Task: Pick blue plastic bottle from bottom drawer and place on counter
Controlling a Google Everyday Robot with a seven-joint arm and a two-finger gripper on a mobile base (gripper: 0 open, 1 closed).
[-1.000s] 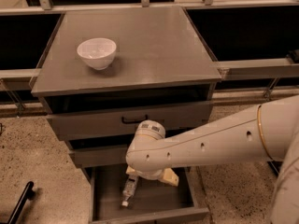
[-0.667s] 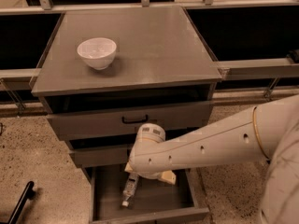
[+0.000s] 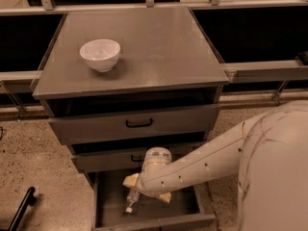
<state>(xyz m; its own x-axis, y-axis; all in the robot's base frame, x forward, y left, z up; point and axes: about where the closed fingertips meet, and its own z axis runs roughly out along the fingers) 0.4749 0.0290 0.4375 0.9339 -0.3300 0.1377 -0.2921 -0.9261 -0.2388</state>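
Observation:
The blue plastic bottle (image 3: 131, 199) lies tilted in the open bottom drawer (image 3: 144, 222), with its white cap toward the front left. My gripper (image 3: 143, 190) reaches down into the drawer right over the bottle's upper end, and my arm hides that end. The counter (image 3: 159, 47) is the flat grey top of the cabinet, above and behind the gripper.
A white bowl (image 3: 100, 55) stands on the counter's left side. Two shallower drawers with black handles (image 3: 139, 123) sit above the bottom drawer, slightly pulled out. A black bar (image 3: 21, 208) lies on the speckled floor at the lower left. Rails run behind the cabinet.
My wrist has dropped lower into the bottom drawer, closer over the bottle. The bottle has stayed in about the same place.

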